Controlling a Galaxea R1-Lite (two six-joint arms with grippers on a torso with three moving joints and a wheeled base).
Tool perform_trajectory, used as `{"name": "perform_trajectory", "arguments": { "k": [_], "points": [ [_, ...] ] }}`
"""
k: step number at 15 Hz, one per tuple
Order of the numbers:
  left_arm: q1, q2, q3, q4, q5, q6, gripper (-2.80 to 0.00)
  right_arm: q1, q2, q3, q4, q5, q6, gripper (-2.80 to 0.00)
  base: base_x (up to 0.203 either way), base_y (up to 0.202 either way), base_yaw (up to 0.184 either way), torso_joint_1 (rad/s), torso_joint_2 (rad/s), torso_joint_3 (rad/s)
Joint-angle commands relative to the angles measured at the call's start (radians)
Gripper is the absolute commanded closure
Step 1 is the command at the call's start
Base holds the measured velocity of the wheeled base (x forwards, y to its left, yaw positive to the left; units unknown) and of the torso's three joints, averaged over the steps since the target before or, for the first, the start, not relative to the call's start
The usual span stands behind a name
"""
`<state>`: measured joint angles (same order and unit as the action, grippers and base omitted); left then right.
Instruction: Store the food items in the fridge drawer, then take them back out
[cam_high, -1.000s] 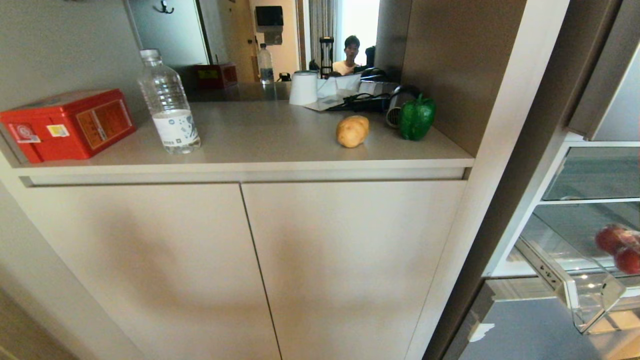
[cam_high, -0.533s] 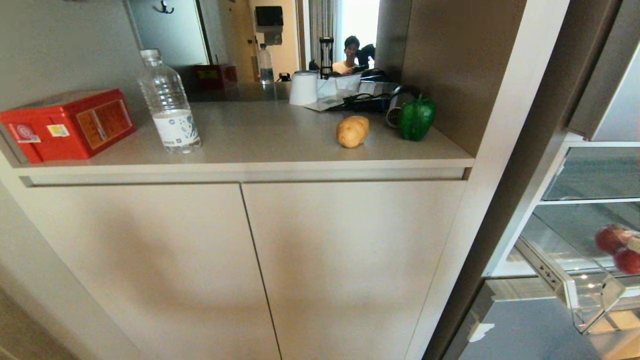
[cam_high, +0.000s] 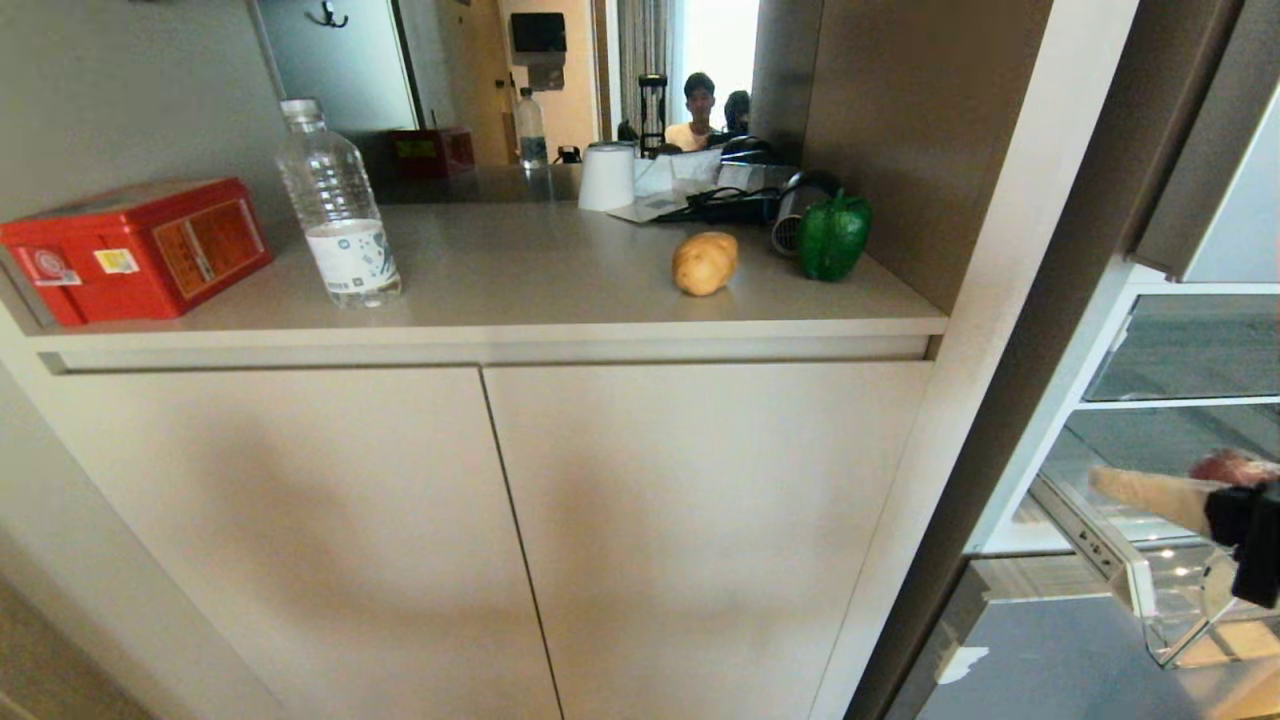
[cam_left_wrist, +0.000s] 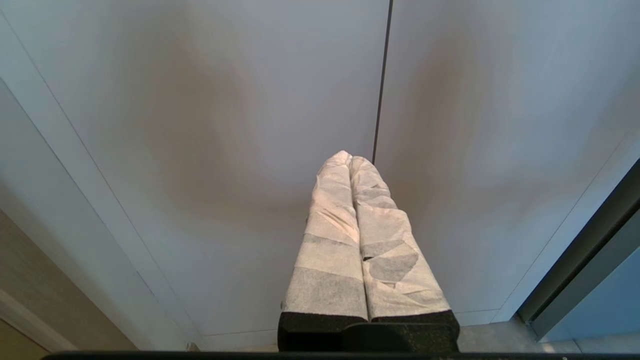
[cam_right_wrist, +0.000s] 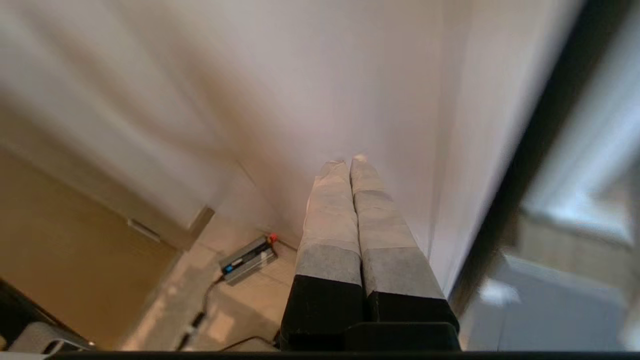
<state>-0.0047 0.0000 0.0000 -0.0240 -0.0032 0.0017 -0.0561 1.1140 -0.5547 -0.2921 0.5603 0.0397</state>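
A tan potato and a green bell pepper rest on the counter, at its right end. The clear fridge drawer stands pulled out at the lower right. My right gripper reaches in from the right edge, level with the drawer's front rim, pointing left. Its taped fingers are pressed together and hold nothing. In its wrist view the right gripper faces the cabinet side. My left gripper is shut and empty, parked low in front of the cabinet doors.
A red box and a water bottle stand at the counter's left. A white cup and a hair dryer sit behind the food. A red fruit lies in the drawer. A power adapter lies on the floor.
My right arm has swung into the head view from the right edge, and now covers part of the red fruit in the drawer. Potato, pepper and left arm have not moved.
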Motion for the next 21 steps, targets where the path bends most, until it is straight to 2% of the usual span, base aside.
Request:
{"name": "perform_trajectory", "arguments": {
  "k": [1, 3, 4, 5, 9, 14, 21],
  "points": [
    [0.0, 0.0, 0.011, -0.001, 0.0, 0.0, 0.0, 0.181, 0.062, -0.004, -0.091, -0.152, 0.008, 0.0, 0.0, 0.0, 0.0, 0.0, 0.0, 0.0],
    [0.0, 0.0, 0.011, -0.001, 0.0, 0.0, 0.0, 0.311, 0.197, -0.056, -0.234, -0.308, 0.015, 0.0, 0.0, 0.0, 0.0, 0.0, 0.0, 0.0],
    [0.0, 0.0, 0.011, -0.001, 0.0, 0.0, 0.0, 0.354, 0.248, -0.115, -0.262, -0.371, 0.016, 0.0, 0.0, 0.0, 0.0, 0.0, 0.0, 0.0],
    [0.0, 0.0, 0.011, -0.001, 0.0, 0.0, 0.0, 0.395, 0.291, -0.178, -0.274, -0.42, 0.018, -2.8, 0.0, 0.0, 0.0, 0.0, 0.0, 0.0],
    [0.0, 0.0, 0.011, -0.001, 0.0, 0.0, 0.0, 0.458, 0.393, -0.386, -0.216, -0.478, 0.025, -2.8, 0.0, 0.0, 0.0, 0.0, 0.0, 0.0],
    [0.0, 0.0, 0.011, -0.001, 0.0, 0.0, 0.0, 0.499, 0.539, -0.678, -0.039, -0.54, 0.026, -2.8, 0.0, 0.0, 0.0, 0.0, 0.0, 0.0],
    [0.0, 0.0, 0.011, -0.001, 0.0, 0.0, 0.0, 0.533, 0.781, -0.991, -0.017, -0.547, 0.016, -2.8, 0.0, 0.0, 0.0, 0.0, 0.0, 0.0]
  ]
}}
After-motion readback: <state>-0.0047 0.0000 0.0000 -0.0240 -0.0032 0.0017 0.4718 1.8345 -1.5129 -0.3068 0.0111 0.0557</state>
